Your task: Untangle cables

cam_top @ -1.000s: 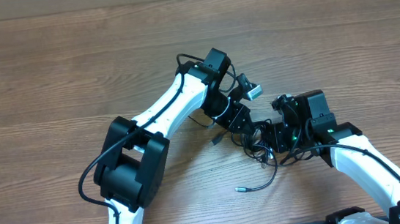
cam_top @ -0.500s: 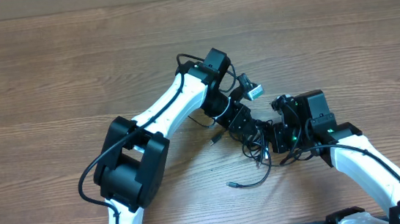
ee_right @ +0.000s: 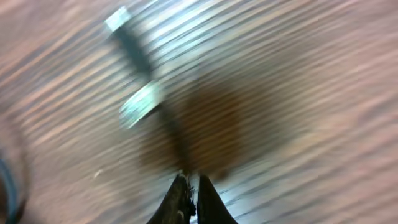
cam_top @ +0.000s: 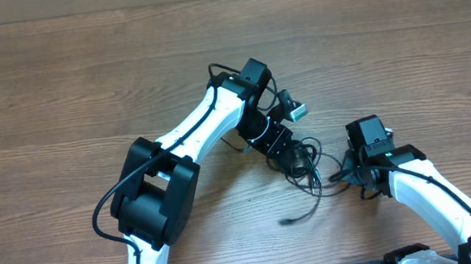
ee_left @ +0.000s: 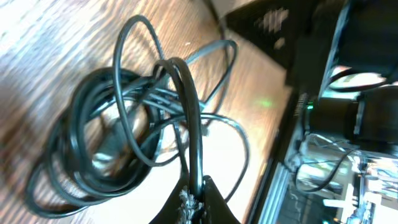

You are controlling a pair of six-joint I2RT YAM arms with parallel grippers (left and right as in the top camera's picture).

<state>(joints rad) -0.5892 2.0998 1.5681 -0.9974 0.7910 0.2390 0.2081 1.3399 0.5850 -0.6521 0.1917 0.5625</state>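
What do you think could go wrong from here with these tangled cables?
The left gripper pinches one loop of the tangled bundle of thin black cables, while the right gripper is shut on a thin black cord leading to a silver plug. Pulling apart might tighten the knot rather than free it. The cord could also slip out.

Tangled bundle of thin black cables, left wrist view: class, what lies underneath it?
Brown wooden tabletop shows through the loops of the thin black cables. A blurred greyish piece sits among the coils; what lies beneath the densest strands is covered.
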